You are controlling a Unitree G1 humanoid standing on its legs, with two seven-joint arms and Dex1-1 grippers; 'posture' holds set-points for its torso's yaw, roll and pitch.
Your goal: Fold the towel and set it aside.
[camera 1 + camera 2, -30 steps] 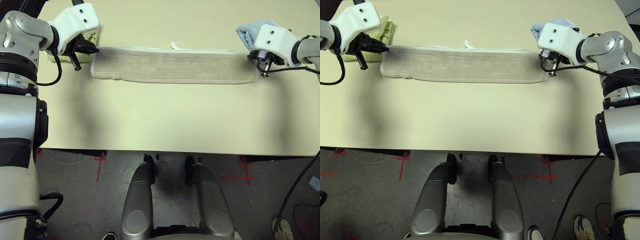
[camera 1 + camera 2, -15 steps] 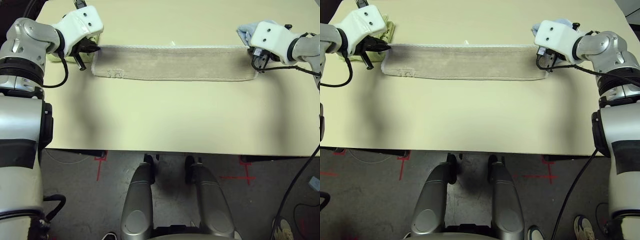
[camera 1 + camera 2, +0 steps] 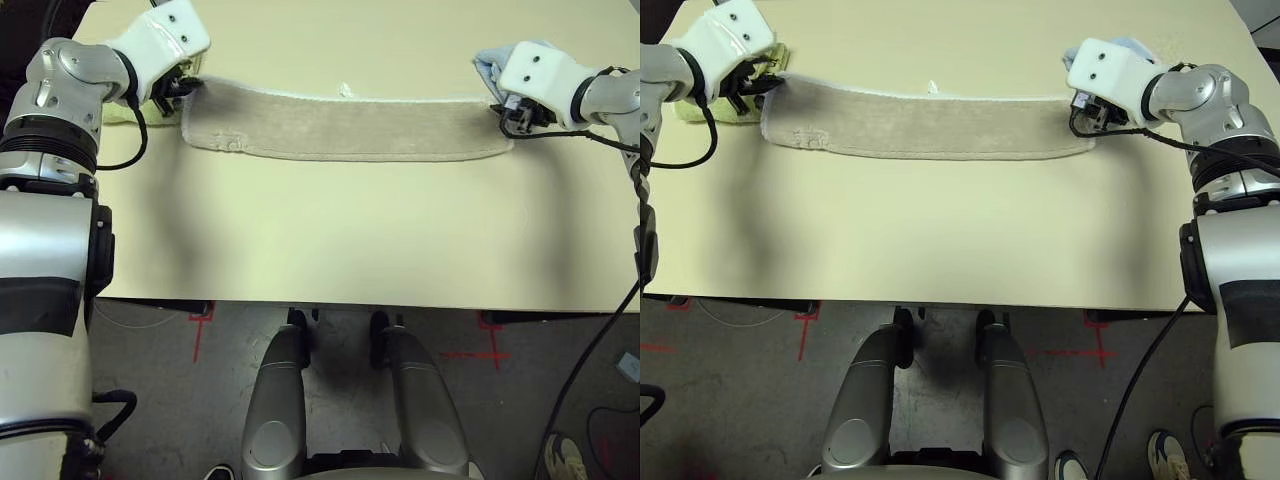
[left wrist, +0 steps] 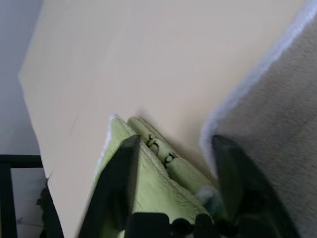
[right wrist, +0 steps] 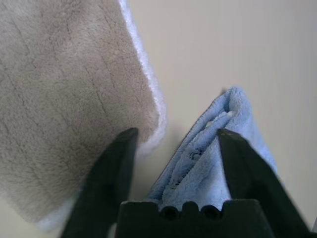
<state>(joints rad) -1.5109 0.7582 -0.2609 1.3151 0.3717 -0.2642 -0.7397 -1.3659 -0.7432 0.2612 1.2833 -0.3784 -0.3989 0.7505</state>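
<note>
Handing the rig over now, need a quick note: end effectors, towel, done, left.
Left end effector: open, at the beige towel's far left corner, holding nothing; the lime-green folded towel lies just past it.
Right end effector: open, at the towel's far right corner, holding nothing; the light blue folded towel sits beside it.
Towel: flat on the table as one long folded strip running left to right, motif near its left end.
Done: folded into a strip and let go.
Left: fold it shorter, likely end to end, then set it aside.
</note>
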